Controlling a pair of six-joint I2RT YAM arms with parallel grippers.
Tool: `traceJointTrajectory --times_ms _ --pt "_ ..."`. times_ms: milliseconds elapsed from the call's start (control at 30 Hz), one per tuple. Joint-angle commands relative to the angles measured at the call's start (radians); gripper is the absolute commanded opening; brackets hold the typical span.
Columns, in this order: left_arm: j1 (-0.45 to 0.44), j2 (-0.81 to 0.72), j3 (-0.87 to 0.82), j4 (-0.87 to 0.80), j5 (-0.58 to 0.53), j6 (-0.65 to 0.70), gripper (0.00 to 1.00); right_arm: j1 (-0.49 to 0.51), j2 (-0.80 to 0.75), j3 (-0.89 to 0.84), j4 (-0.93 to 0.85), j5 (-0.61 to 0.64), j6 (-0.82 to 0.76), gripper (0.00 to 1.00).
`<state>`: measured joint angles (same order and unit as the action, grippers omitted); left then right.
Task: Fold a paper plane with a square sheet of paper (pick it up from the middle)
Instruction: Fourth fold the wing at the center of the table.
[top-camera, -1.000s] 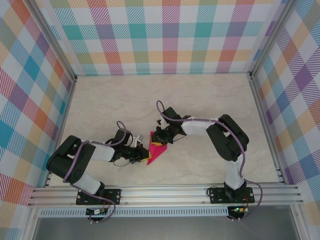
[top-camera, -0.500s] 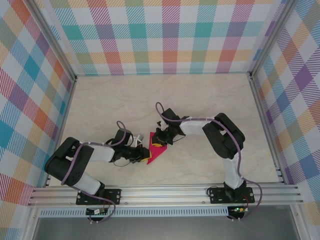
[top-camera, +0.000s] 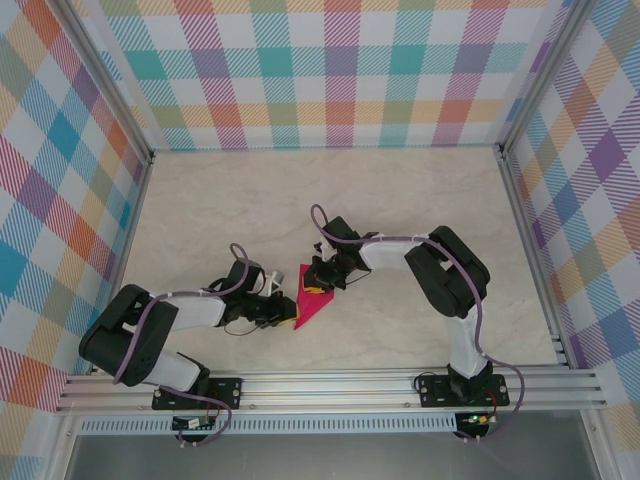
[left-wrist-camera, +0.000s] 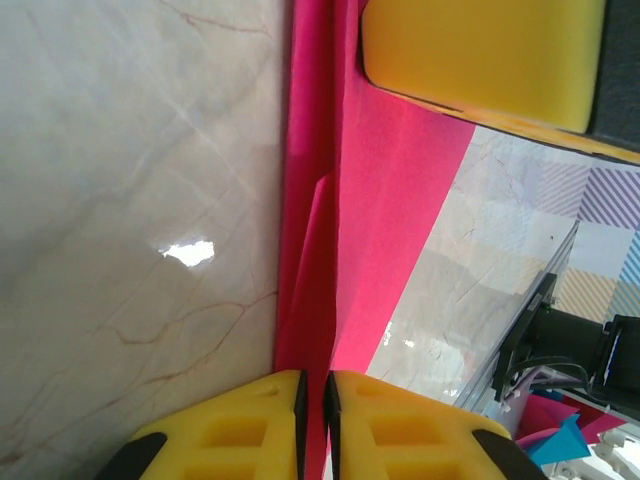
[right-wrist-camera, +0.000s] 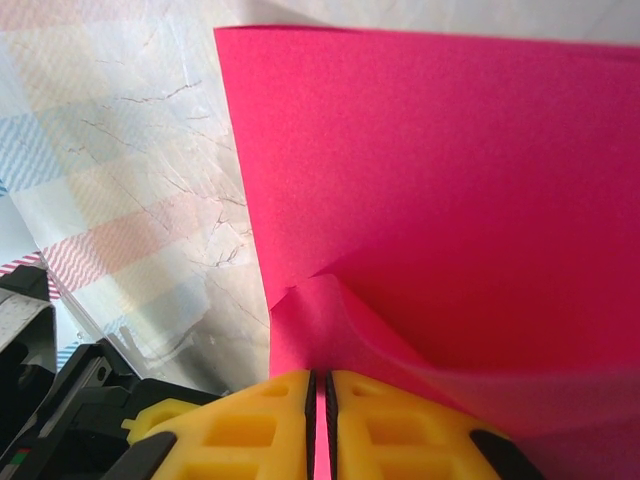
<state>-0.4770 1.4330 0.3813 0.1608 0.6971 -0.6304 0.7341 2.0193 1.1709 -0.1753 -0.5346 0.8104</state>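
**Left gripper (top-camera: 285, 311) and right gripper (top-camera: 322, 281): both pinched on pink paper**

Left wrist view: yellow fingers (left-wrist-camera: 225, 435) nearly together, with a thin slit holding the creased edge of the square sheet of paper (top-camera: 312, 306). Right wrist view: the same, fingers (right-wrist-camera: 400, 425) clamped on a raised fold. The sheet is folded to a triangle at the centre-front of the table (top-camera: 420, 200), between the grippers, narrow end toward the near edge.

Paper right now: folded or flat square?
Folded. The paper is a triangle from above; wrist views show overlapping layers and a crease. Left pincer and right pincer are shut on it.
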Motion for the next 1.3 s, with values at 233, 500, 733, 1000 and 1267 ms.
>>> traceJointTrajectory --times_ms 233,500,733,1000,1267 --pt "-0.042 0.047 0.013 -0.106 -0.041 0.046 0.08 -0.002 0.041 -0.002 -0.082 0.056 -0.025 0.14" --pt "-0.091 0.045 0.051 -0.236 -0.122 0.067 0.02 -0.003 0.050 0.004 -0.098 0.066 -0.027 0.13" --pt "-0.121 0.008 0.075 -0.339 -0.170 0.087 0.08 -0.002 0.061 0.010 -0.116 0.075 -0.037 0.13" --pt "-0.138 -0.202 0.098 -0.385 -0.198 0.024 0.17 -0.002 0.077 0.013 -0.128 0.070 -0.047 0.12" --pt "-0.138 -0.292 0.104 -0.220 -0.203 -0.112 0.16 -0.002 0.082 0.010 -0.136 0.072 -0.055 0.12"
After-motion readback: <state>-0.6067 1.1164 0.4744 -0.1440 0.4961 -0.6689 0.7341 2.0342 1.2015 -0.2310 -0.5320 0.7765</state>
